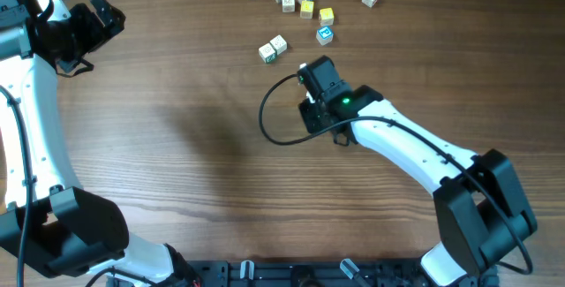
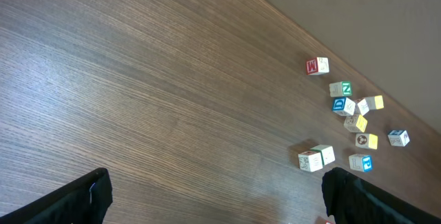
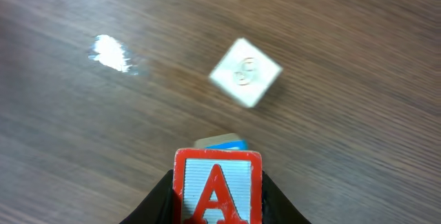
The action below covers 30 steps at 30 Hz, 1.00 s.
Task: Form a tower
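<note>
My right gripper (image 1: 306,71) is shut on a pale cube with a red letter A (image 3: 218,186), held between its black fingers (image 3: 160,200) just above the wood. Right behind the A cube peeks the edge of a blue-faced cube (image 3: 224,142); I cannot tell whether it lies beneath. No upright tower shows in any view. Beyond lies a single blurred pale cube (image 3: 245,72). My left gripper (image 1: 106,18) hovers at the far left, open wide with nothing between its fingers (image 2: 96,193).
Several loose cubes (image 1: 305,0) lie scattered at the table's far side, with a pair (image 1: 272,49) nearer to my right gripper. A black cable (image 1: 269,115) loops left of the right wrist. A white glare spot (image 3: 110,52) shines on the wood.
</note>
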Each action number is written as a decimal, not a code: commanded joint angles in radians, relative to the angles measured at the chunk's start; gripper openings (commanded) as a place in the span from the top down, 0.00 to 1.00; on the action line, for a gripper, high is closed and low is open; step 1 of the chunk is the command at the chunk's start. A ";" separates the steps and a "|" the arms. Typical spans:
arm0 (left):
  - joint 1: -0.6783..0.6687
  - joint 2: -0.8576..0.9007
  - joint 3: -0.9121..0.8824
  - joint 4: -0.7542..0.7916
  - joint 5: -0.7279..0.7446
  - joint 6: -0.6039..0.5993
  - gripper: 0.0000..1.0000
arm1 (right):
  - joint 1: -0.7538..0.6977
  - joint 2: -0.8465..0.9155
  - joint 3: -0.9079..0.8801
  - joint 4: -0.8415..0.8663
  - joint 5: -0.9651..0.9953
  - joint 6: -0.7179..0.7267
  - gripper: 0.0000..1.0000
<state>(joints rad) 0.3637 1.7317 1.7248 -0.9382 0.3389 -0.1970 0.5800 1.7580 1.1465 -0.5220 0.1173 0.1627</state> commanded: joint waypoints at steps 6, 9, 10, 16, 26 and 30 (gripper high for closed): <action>-0.002 0.008 -0.006 0.002 0.001 -0.006 0.00 | -0.074 0.023 -0.038 0.050 -0.155 -0.058 0.73; -0.002 0.008 -0.006 0.002 0.001 -0.006 0.00 | -0.074 0.023 -0.076 0.103 -0.156 -0.058 0.73; -0.002 0.008 -0.006 0.002 0.001 -0.006 0.00 | -0.074 0.023 -0.076 0.112 -0.157 -0.057 0.72; -0.002 0.008 -0.006 0.002 0.001 -0.006 0.00 | -0.074 0.023 -0.093 0.115 -0.171 -0.057 0.67; -0.002 0.008 -0.006 0.002 0.001 -0.006 0.00 | -0.071 0.023 -0.114 0.167 -0.197 -0.058 0.70; -0.001 0.008 -0.006 0.002 0.001 -0.006 0.00 | -0.070 0.024 -0.114 0.163 -0.196 -0.085 0.72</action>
<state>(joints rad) 0.3641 1.7317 1.7248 -0.9382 0.3389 -0.1970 0.5041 1.7645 1.0359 -0.3576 -0.0601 0.1066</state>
